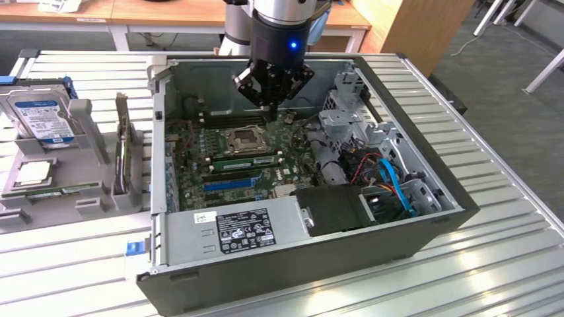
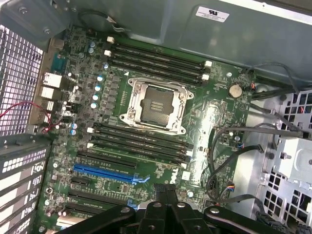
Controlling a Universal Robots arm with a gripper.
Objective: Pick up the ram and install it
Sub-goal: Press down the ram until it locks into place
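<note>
My gripper [image 1: 271,111] hangs inside the open computer case [image 1: 414,228], above the motherboard [image 1: 295,142] by the far bank of black memory slots [image 1: 231,119]. Its black fingers [image 2: 160,195] are pressed together with nothing between them, so it is shut and holds nothing. A thin green stick that looks like the ram [image 1: 62,191] lies in the grey fixture [image 1: 88,122] outside the case, at the exterior view's left. The wrist view looks down on the CPU socket [image 2: 155,104], with memory slots [image 2: 139,141] on both sides of it. I cannot tell whether any slot holds a stick.
The fixture also carries a hard drive [image 1: 42,119], a processor [image 1: 34,173] and an upright dark expansion card [image 1: 123,150]. Inside the case are a power supply [image 1: 238,228], a metal drive cage [image 1: 352,119] and loose cables [image 1: 387,178]. Blue expansion slot [image 2: 105,173] lies near the fingers.
</note>
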